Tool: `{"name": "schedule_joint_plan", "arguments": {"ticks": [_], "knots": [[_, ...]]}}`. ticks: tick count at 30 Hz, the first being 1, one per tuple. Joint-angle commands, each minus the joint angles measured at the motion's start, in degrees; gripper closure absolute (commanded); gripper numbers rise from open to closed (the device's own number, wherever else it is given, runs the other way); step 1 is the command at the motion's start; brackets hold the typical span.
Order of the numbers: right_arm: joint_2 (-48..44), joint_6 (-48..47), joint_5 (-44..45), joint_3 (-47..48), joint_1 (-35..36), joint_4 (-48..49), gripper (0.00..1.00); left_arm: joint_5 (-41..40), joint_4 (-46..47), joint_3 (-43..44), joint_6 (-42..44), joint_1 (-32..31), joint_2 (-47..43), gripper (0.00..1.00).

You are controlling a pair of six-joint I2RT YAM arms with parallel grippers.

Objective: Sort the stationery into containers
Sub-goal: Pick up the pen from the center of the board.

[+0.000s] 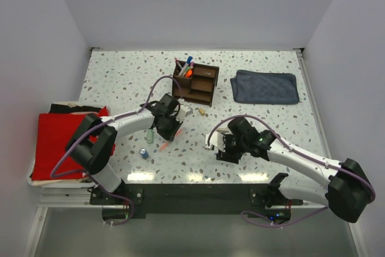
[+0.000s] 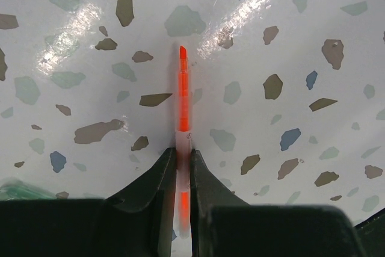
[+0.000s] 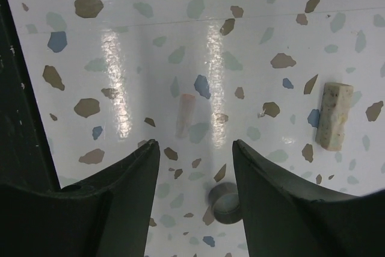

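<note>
The orange pen (image 2: pixel 182 97) runs lengthwise out of the left pincer (image 2: pixel 183 153), tip pointing away, close to the speckled bench (image 2: pixel 289 40); that pincer pinches its barrel; the right pincer (image 3: pixel 195 145) hangs spread, holding nothing, a grey disc (image 3: pixel 224 203) below it.

Both arms match from my console. Left arm (image 1: pixel 129 121) and right arm (image 1: pixel 301 156): white links between bulky black joint housings. I see a purple cable (image 1: pixel 155 83) looping loose along each arm. Black mounting plate (image 1: pixel 192 200) sits under both bases. Left gripper (image 2: pixel 182 153) and right gripper (image 3: pixel 195 144): matte black fingers (image 3: pixel 114 185), smooth, broad at the root, tapering to narrow tips.
</note>
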Motion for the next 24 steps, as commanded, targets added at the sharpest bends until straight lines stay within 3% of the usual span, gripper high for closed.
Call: {"name": "schedule_joint_plan", "arguments": {"ticks": [1,24], "knots": [[1.6,2.9,3.5,-0.1,0.6,5.8,0.46,3.1,1.4,-0.1,1.1,0.0,0.0,1.0],[10.0,1.6,2.3,-0.9,3.3,9.8,0.48,4.5,1.3,-0.4,1.1,2.5,-0.7,1.0]]}}
